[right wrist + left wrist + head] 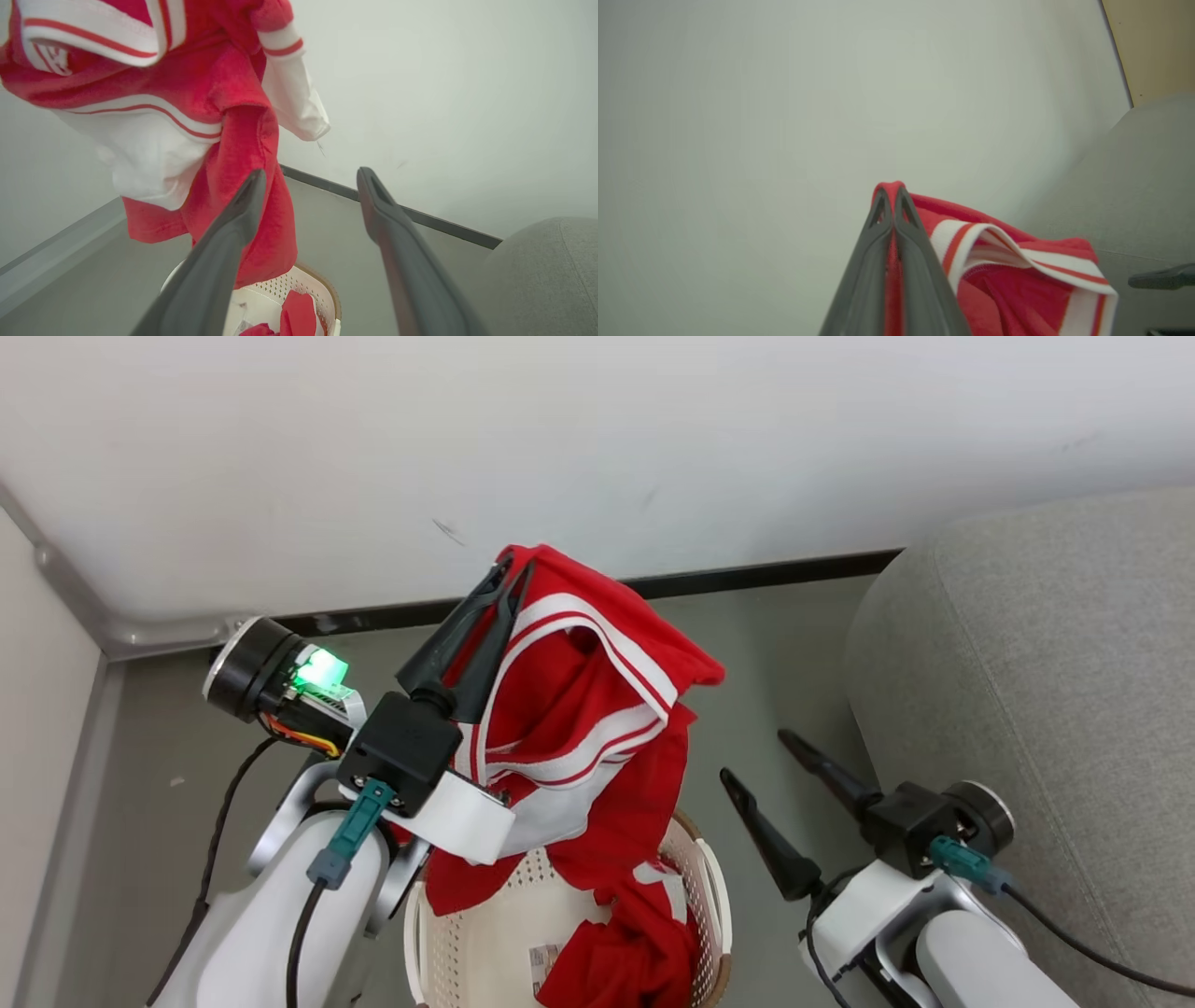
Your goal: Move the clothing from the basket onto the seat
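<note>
Head view showed left hand [513, 565] clenched on the clothing [597, 709] above the basket [714, 887], the seat [1046, 663] lying rightward, nearer the released, empty right hand [752, 754].

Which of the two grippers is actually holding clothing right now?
The left gripper, shut on the red clothing above the basket; the right gripper is open and empty.

The clothing [644, 793] is soft, matt red cloth. The basket [476, 943] is smooth perforated plastic; the seat [1046, 644] is coarse grey fabric.
</note>
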Tool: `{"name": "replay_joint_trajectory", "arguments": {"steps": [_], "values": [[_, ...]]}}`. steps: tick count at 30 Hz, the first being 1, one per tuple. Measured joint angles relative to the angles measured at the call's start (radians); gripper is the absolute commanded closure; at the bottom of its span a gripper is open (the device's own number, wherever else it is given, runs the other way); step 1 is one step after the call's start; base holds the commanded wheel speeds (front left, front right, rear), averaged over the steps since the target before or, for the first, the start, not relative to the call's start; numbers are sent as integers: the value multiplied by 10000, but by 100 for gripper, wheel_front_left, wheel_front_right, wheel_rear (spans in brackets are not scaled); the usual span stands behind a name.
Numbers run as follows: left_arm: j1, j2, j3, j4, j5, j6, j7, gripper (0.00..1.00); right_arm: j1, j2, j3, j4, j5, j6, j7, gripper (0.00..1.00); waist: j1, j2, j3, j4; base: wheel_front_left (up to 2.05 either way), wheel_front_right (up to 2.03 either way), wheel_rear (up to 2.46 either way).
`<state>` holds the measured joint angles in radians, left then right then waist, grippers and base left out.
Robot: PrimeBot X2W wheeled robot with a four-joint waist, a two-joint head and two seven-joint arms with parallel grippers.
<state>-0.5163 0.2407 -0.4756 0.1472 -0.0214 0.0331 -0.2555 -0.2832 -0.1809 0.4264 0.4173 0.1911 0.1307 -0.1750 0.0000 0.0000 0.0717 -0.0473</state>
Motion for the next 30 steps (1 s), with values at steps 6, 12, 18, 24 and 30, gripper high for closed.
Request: {"name": "replay_joint_trajectory", "arguments": {"steps": [6,12,18,24,30], "values": [[0,-65,-186,-213,-15,-169,-2,100,-99,-433,970,82,757,0,349,0,0,0,-334,37,0,0,0],[2,-104,-299,-221,-21,-259,-2,100,-336,-692,1998,90,1511,0,616,0,0,0,-602,108,0,0,0],[50,-192,-451,-215,-33,-349,-2,100,-668,-844,2729,67,2073,0,798,0,0,0,-792,204,0,0,0],[58,-313,-688,-345,-35,-518,4,100,-1009,-1053,3440,52,2437,0,905,0,0,0,-894,315,0,0,0],[58,-431,-842,-487,-102,-610,71,100,-1583,-1197,3985,142,2518,0,974,0,0,0,-913,443,0,0,0]]}}
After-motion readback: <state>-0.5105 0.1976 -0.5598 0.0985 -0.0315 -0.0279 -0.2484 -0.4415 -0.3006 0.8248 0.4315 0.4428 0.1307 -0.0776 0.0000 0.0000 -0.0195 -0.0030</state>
